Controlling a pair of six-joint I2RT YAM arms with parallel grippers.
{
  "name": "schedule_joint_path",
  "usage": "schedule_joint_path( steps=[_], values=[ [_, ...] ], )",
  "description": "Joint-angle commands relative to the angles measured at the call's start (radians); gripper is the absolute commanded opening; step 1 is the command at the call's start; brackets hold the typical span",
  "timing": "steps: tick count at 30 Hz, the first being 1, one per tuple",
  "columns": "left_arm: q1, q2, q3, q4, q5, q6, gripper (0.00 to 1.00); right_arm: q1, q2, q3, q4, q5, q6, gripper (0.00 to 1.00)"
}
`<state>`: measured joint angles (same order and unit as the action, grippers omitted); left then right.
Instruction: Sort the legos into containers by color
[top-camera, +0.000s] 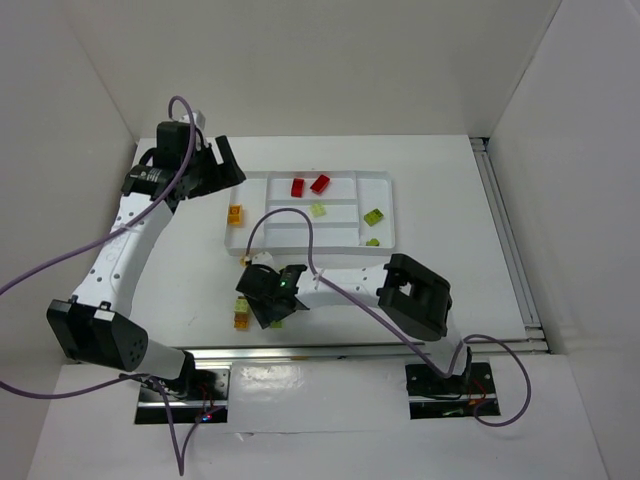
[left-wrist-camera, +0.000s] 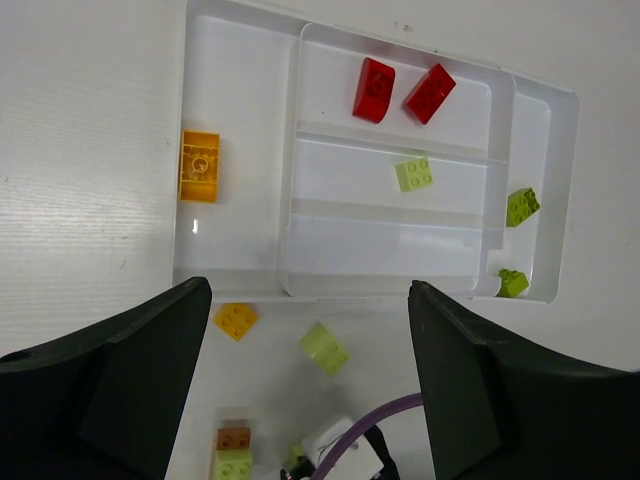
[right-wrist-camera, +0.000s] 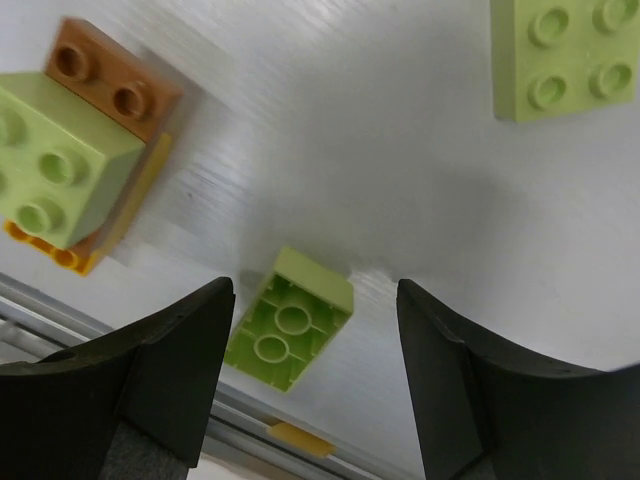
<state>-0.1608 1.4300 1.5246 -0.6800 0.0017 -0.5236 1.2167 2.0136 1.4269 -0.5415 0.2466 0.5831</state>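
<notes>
Right wrist shows a green lego (right-wrist-camera: 290, 335) underside up, long axis diagonal

The white tray (left-wrist-camera: 240, 250) sits toward the table's far edge. Two red legos (left-wrist-camera: 373, 89) lie in its far slot and a pale green lego (left-wrist-camera: 414, 174) in the middle slot. Two brighter green legos (left-wrist-camera: 522, 206) are in the right section and an orange lego (left-wrist-camera: 200, 165) in the left. Between the tray and the table's near edge lie a green-on-brown stack (right-wrist-camera: 70, 150) and an upside-down green brick (right-wrist-camera: 290, 320).
</notes>
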Motion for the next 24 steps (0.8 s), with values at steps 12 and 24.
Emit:
schedule_joint_path(
  steps=[12, 24],
  values=[
    [0.004, -0.002, -0.004, 0.031, 0.049, 0.019, 0.89, 0.044, -0.003, 0.052, -0.104, 0.076, 0.037, 0.34],
    [0.004, -0.002, -0.014, 0.031, 0.040, 0.019, 0.89, -0.305, -0.302, -0.016, 0.056, 0.087, -0.132, 0.32]
  ],
)
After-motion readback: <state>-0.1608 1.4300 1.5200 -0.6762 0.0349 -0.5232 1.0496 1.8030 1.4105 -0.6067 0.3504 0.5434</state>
